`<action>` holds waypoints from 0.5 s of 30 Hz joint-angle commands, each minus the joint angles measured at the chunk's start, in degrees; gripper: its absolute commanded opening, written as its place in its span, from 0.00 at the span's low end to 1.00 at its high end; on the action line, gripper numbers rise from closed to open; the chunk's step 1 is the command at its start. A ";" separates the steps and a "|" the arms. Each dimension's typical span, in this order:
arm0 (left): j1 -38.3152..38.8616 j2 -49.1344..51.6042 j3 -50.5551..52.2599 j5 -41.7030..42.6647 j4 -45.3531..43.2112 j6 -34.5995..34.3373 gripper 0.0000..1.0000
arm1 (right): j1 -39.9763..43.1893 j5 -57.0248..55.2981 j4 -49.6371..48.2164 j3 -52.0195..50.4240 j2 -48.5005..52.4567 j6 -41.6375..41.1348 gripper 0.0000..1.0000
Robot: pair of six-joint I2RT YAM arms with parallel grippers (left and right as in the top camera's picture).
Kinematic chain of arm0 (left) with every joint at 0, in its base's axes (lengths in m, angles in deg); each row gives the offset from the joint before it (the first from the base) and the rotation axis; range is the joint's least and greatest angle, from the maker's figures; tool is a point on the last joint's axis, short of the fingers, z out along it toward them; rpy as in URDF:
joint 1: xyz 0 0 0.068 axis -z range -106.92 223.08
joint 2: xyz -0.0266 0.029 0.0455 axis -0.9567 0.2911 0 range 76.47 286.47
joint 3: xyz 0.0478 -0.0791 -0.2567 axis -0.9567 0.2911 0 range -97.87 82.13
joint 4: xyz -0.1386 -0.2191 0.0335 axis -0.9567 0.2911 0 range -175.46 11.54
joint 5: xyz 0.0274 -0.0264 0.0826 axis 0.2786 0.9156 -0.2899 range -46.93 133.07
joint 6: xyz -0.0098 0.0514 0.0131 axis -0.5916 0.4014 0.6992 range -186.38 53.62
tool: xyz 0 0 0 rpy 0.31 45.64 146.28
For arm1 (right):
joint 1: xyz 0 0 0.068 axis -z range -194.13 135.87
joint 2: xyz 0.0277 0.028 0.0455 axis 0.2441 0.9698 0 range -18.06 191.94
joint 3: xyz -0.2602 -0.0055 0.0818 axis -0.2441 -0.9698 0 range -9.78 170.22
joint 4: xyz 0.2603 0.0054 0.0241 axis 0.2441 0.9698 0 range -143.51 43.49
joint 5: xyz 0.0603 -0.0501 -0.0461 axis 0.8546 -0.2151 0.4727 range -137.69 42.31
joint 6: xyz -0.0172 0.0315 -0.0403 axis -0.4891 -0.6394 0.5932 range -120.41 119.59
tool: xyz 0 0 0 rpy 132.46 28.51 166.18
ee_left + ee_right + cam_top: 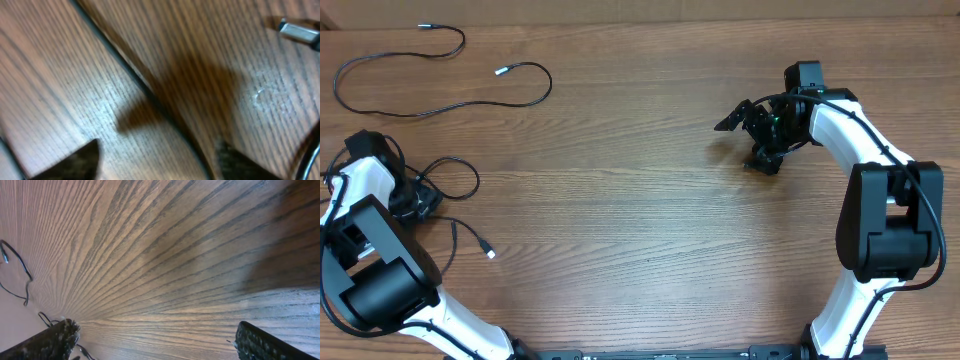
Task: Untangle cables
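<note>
Hovering at the worktop's (640,230) left edge, the left jaws stood apart astride 1 thin black cord (135,75); a 2nd cable (548,84) lay loose beyond. The right jaws gaped, well away. Light, limp, likely slippery, the cord seemed best pinched mid-strand, clear of its plugs.

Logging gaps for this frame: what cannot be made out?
Overhead: the left arm covers the left tool and part of the thin black looped cable.
Left wrist: blurred; the silver plug tip is cut by the edge.
Right wrist: distant thin black cord too small.
</note>
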 commanded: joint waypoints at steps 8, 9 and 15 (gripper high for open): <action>0.04 0.37 -26.18 16.24 17.99 1.68 1.00 | 0.00 -0.59 -0.37 0.96 -1.73 0.20 1.00; 0.20 -0.11 -27.26 24.92 17.99 5.14 1.00 | 0.00 -0.59 -0.37 0.96 -1.73 0.20 1.00; 9.18 -2.45 -27.43 45.94 18.16 17.53 1.00 | 0.00 -0.59 -0.37 0.96 -1.73 0.20 1.00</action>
